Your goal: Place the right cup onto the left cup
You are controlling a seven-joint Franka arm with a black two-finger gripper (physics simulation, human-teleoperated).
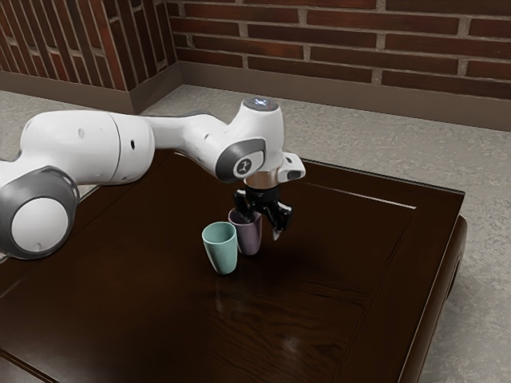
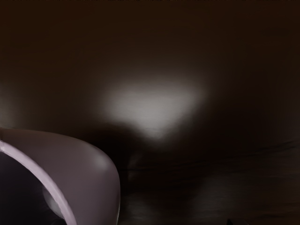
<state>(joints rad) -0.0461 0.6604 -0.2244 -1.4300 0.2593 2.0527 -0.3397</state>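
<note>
My black two-fingered tool (image 1: 262,227) is open, its fingers parted and nothing gripped; one finger overlaps the rim of the mauve cup (image 1: 246,237) in the exterior view. This cup, presumably the one to be lifted, stands upright just beside the teal cup (image 1: 221,249), which lies toward the exterior view's left. Whether the two touch cannot be told. Closing from this offset could catch only one wall, so that the cup tilts or slips; a sideways correction could push the rim and drive one cup into the other. Later, poor centring could leave the upper cup leaning or topple both. Both vessels are smooth, handleless and tapered toward the base, with round, thin rims and a soft sheen. The surface (image 1: 263,319) is dark, glossy, grained wood; beyond lie a mottled grey floor (image 1: 383,144) and a brick wall (image 1: 343,40) with pale, recessed mortar.
</note>
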